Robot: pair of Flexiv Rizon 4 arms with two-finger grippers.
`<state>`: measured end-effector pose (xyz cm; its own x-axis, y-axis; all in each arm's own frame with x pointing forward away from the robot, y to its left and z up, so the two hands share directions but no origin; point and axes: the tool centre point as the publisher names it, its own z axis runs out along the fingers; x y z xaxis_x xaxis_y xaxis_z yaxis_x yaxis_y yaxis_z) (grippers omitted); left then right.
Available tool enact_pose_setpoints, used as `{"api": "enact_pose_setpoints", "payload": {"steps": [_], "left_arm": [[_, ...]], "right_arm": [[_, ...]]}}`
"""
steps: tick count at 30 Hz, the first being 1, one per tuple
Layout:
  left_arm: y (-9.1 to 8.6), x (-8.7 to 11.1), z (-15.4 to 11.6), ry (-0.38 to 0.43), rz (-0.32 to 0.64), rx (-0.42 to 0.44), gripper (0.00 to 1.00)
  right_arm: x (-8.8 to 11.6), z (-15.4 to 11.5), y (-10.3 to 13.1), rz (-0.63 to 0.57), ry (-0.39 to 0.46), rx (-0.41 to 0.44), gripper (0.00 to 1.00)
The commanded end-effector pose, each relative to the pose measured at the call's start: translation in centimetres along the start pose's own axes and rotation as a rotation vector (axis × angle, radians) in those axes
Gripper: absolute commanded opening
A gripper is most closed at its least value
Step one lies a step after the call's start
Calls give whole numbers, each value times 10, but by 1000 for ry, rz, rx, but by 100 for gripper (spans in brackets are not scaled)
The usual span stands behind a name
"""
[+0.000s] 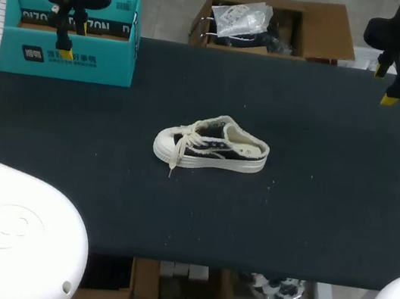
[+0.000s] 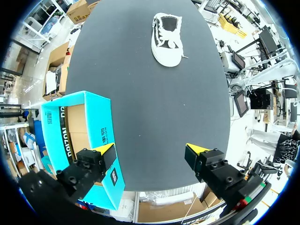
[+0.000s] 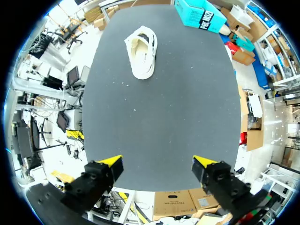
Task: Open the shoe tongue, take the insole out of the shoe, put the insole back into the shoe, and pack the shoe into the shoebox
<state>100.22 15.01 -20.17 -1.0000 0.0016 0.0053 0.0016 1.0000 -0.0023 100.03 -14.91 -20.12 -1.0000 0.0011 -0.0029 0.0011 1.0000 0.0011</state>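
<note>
Near edge of the dark tabletop (image 1: 312,214): bare cloth with a few pale specks. Mid-tabletop: the shoe (image 1: 212,145) stands on its white sole with the toe toward my left side and the heel toward my right. The upper is dark, the laces are white and loose, and one lace end trails onto the cloth on the near side of the toe. The left wrist view shows the shoe (image 2: 167,40) well ahead of my fingers and apart from everything else. The right wrist view shows the shoe (image 3: 142,51) with a pale interior; I cannot tell whether the insole is seated. Far left corner: the teal shoebox (image 1: 77,60) stands open-topped with a brown cardboard inside and nothing visible in it. My left pincer (image 1: 71,40) hangs above the shoebox, released and holding nothing. In its own view the left pincer (image 2: 152,149) has its fingers spread wide, one over the shoebox (image 2: 101,136) wall and the other over bare cloth. Far right corner: my right pincer (image 1: 387,85) hangs above the tabletop's edge. It is also released; in its own view the right pincer (image 3: 157,161) has its fingers wide apart with only cloth between them. The shoebox (image 3: 201,16) lies at the far end beyond the shoe.
</note>
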Motion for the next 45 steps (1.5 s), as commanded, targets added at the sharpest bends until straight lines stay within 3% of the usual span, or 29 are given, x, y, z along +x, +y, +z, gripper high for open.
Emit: {"api": "enact_pose_setpoints", "payload": {"steps": [1,27,29,33,35,45], "left_arm": [[0,1,-1,0,-1,-2,100],[-4,2,-1,5,6,1,100],[-14,3,0,24,-48,-2,100],[-32,8,4,94,-179,4,100],[-41,11,9,125,-296,-7,100],[-82,34,27,207,-619,-63,100]], "right_arm": [[0,0,0,0,1,1,100],[0,0,0,0,1,1,100],[2,1,6,9,-23,-94,100],[4,18,24,21,-43,-176,100],[8,28,36,20,-63,-252,100],[23,75,98,34,-80,-454,100]]}}
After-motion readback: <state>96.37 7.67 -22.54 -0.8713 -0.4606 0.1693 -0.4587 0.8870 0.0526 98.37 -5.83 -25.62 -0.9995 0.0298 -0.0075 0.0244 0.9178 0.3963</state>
